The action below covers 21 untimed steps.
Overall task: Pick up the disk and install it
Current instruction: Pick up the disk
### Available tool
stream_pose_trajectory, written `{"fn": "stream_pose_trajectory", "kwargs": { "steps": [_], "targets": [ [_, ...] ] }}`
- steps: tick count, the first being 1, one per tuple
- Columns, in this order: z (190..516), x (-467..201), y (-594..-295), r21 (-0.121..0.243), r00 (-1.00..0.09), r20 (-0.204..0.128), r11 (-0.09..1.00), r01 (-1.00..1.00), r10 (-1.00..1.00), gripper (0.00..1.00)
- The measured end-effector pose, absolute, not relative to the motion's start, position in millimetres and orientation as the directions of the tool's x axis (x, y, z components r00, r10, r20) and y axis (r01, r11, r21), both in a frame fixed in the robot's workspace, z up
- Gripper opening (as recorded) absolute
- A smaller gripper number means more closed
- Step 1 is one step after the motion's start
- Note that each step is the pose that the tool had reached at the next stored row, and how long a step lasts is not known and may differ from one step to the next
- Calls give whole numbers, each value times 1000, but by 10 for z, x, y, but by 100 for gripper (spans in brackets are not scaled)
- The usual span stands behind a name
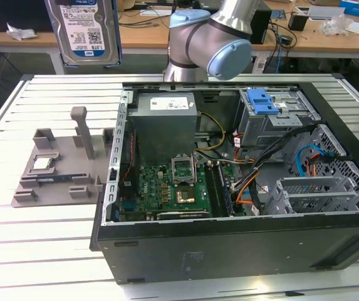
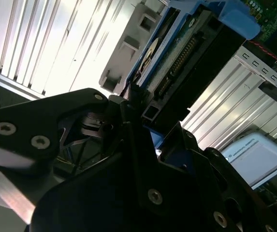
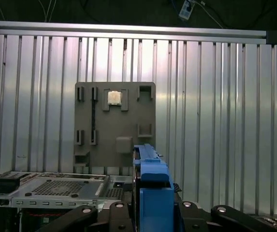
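Silver-and-blue load aloft: clamped tight on the disk (image 1: pixel 82 31) with the gripper (image 2: pixel 145 116), closed against its edges. Hanging label-out above the slatted table (image 1: pixel 41 251), toward the exterior view's left, roughly over the grey fixture plate (image 1: pixel 60 169) and well apart from the open computer case (image 1: pixel 229 251). Reads as pickup done, carry-to-install in hand; not seated in anything yet. Judging the install: needs the railed sides squared to the empty slotted drive cage at the case's near right, plus a clean path past the power supply (image 1: pixel 163 116) and the loose wiring (image 1: pixel 254 182), with some risk of snagging there. Exterior view: gives overall layout, disk versus cage. Second wrist view: gives the grip itself, plus the connector pins (image 2: pixel 182 55) on the disk's end. First wrist view: looks along a blue side rail (image 3: pixel 150 188) to the plate and the chip (image 3: pixel 115 97) parked on it.
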State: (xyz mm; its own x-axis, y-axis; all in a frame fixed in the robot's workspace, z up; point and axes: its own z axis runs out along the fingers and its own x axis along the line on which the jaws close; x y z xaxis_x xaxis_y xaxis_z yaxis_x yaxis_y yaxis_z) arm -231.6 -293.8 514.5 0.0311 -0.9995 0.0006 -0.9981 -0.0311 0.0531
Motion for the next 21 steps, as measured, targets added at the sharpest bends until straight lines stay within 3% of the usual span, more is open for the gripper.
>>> {"fn": "stream_pose_trajectory", "kwargs": {
  "steps": [21],
  "targets": [
    [5142,-1921,-3190,53,31,1,-31,-998,-1000,37]
  ]
}}
